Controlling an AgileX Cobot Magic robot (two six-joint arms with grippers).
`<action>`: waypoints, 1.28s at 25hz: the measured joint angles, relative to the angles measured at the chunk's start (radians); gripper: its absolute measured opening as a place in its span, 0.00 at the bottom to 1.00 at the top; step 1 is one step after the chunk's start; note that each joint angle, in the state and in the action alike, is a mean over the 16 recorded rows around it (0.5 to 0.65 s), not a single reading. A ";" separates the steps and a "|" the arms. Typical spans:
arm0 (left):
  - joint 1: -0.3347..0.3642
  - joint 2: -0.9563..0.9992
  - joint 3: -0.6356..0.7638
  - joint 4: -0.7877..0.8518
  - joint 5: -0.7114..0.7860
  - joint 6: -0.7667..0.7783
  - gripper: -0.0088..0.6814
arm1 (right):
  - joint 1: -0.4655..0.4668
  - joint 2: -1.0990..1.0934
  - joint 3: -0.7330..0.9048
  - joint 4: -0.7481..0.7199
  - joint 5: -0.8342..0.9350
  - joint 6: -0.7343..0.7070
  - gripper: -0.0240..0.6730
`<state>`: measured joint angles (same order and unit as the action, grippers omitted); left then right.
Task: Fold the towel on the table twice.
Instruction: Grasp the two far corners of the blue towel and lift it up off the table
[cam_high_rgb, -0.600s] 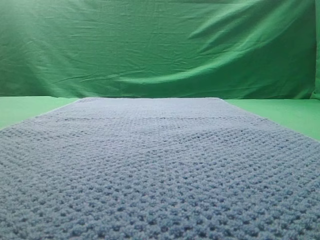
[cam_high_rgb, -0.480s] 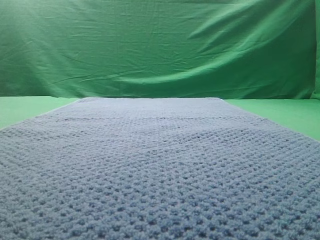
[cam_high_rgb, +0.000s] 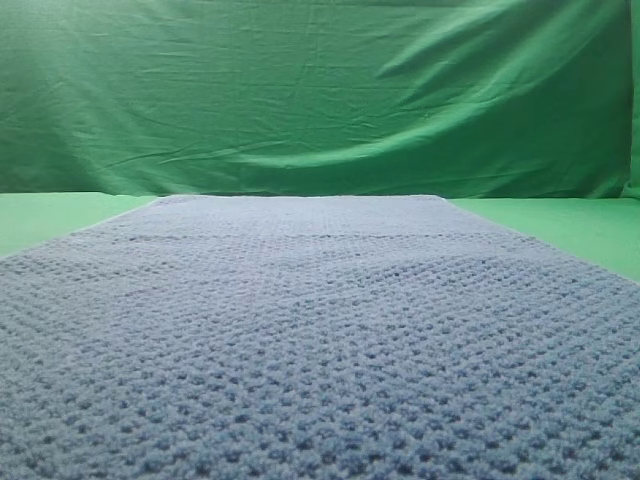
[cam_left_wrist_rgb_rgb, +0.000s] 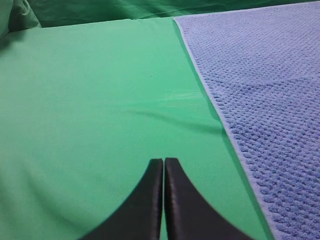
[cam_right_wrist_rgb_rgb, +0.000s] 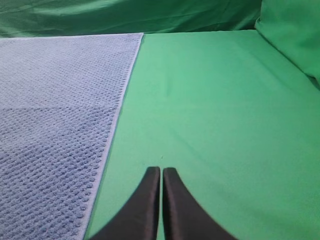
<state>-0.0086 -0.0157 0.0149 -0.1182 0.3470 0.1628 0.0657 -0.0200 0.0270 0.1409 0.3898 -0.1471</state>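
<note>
The blue-grey waffle-knit towel (cam_high_rgb: 320, 330) lies spread flat on the green table (cam_high_rgb: 580, 225), filling most of the exterior high view. In the left wrist view the towel (cam_left_wrist_rgb_rgb: 270, 90) runs down the right side, and my left gripper (cam_left_wrist_rgb_rgb: 163, 161) hovers shut over bare table (cam_left_wrist_rgb_rgb: 90, 110) just left of the towel's edge. The right wrist view has the towel (cam_right_wrist_rgb_rgb: 55, 110) on its left, while my right gripper (cam_right_wrist_rgb_rgb: 161, 170) stays shut and empty over bare table (cam_right_wrist_rgb_rgb: 225, 115) to the right of the towel's edge. Neither gripper appears in the exterior high view.
A wrinkled green backdrop cloth (cam_high_rgb: 320, 90) hangs behind the table. Bunched green cloth shows at the upper left corner (cam_left_wrist_rgb_rgb: 20, 15) of the left wrist view and at the upper right (cam_right_wrist_rgb_rgb: 295, 35) of the right wrist view. Strips of bare table flank the towel on both sides.
</note>
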 joint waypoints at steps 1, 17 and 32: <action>0.000 0.000 0.000 0.000 0.000 0.000 0.01 | 0.000 0.000 0.000 0.000 0.000 0.000 0.03; 0.000 0.000 0.000 -0.040 -0.175 0.000 0.01 | 0.000 0.000 0.000 0.068 -0.153 0.000 0.03; 0.001 0.012 -0.087 -0.093 -0.376 -0.085 0.01 | 0.000 0.010 -0.063 0.115 -0.332 0.046 0.03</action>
<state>-0.0077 -0.0034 -0.0717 -0.2115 -0.0287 0.0773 0.0657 -0.0099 -0.0360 0.2559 0.0580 -0.1010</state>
